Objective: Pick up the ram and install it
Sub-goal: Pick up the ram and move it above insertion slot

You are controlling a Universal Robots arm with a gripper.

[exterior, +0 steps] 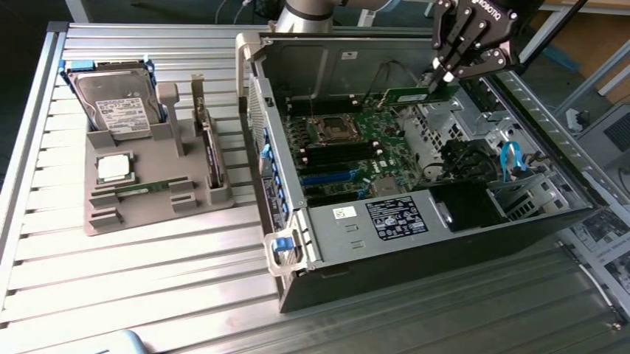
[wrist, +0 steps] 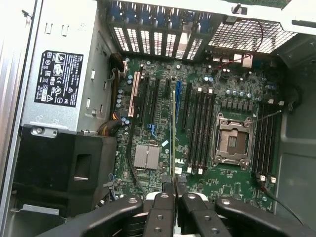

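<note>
Ram (exterior: 409,96) is being held in the jaws, which are pinched narrow on it. It is being hung over the motherboard (exterior: 355,140) inside the open computer case (exterior: 335,228). On the wrist view it is being seen edge-on (wrist: 171,138), near the black memory slots (wrist: 202,128). Twin stick (exterior: 146,189) is lying in the grey tray (exterior: 158,169) on the desk (exterior: 128,280), on the exterior view's left of the case.

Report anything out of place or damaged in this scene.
Nothing stands out. The black gripper holds the thin green memory stick over the green motherboard inside the open computer case; no damage or spill shows.
</note>
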